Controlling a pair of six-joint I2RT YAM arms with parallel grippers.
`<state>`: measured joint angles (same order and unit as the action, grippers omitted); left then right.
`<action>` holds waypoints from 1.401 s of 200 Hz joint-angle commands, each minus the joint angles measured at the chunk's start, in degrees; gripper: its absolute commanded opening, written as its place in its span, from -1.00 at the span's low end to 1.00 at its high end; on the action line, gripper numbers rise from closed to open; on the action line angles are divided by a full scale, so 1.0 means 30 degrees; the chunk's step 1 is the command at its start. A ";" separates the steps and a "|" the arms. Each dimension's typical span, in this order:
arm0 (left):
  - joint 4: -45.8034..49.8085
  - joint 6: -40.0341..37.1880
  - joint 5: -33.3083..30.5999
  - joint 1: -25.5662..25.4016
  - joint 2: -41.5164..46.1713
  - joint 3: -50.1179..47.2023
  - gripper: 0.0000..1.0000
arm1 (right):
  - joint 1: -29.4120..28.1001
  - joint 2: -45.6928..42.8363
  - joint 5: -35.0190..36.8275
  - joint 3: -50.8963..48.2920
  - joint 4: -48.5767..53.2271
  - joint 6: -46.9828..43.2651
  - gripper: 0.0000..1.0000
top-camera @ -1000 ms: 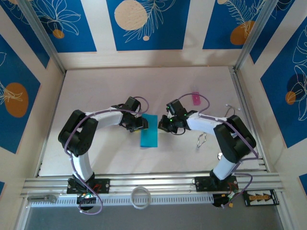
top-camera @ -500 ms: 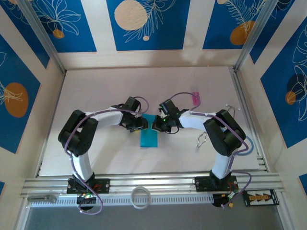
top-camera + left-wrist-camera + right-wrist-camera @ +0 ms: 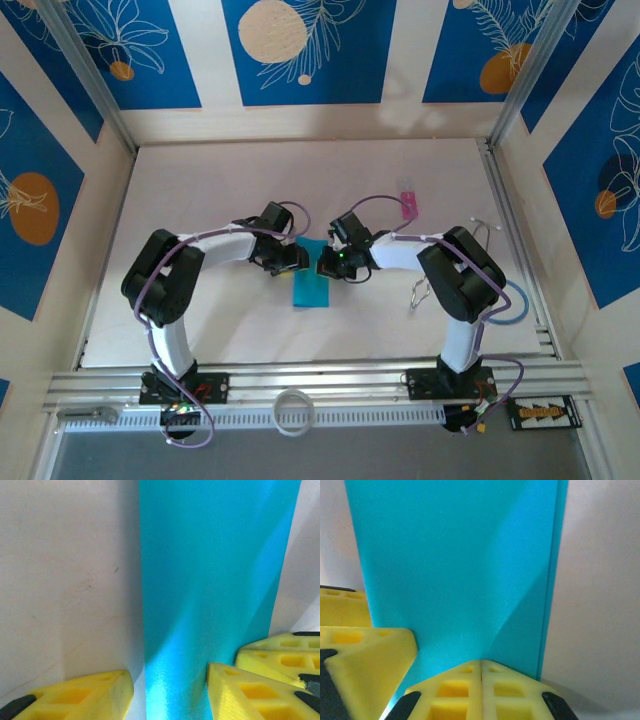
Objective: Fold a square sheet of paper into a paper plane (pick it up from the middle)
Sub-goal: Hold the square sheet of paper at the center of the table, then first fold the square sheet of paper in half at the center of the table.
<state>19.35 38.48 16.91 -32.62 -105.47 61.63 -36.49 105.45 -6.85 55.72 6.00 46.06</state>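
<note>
text: none legible | labels: none legible | numbers: none | signs: none

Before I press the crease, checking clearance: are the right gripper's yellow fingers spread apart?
No, the right gripper is shut, jaws touching, at the thin cyan-blue paper sheet.

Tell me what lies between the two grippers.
The square sheet of paper, folded narrow: in the top view its far end sits between the left gripper and the right gripper.
</note>
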 commanded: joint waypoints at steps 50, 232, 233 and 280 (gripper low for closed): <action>-0.1072 0.0235 -0.0816 -0.0070 0.1869 -0.0393 0.22 | 0.1750 0.0527 -0.0811 -0.0115 0.2447 -0.4052 -0.92; -0.7697 0.1939 0.5173 -0.0037 0.0089 -0.1824 -1.00 | 0.2474 0.1544 -0.0503 0.1186 0.5084 -0.4692 -0.93; -0.7689 0.1939 0.5174 -0.0045 0.0089 -0.1837 -1.00 | 0.2485 0.1566 -0.0501 0.1179 0.5087 -0.4691 -0.93; -0.7323 0.1701 0.5067 -0.0054 -0.0112 -0.1946 -1.00 | 0.2525 0.1500 -0.0379 0.1003 0.5135 -0.4663 -0.93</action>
<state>-1.32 43.44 30.68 -32.80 -105.12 56.40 -29.58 107.18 -10.96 60.12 15.81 32.84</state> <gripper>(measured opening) 0.048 0.057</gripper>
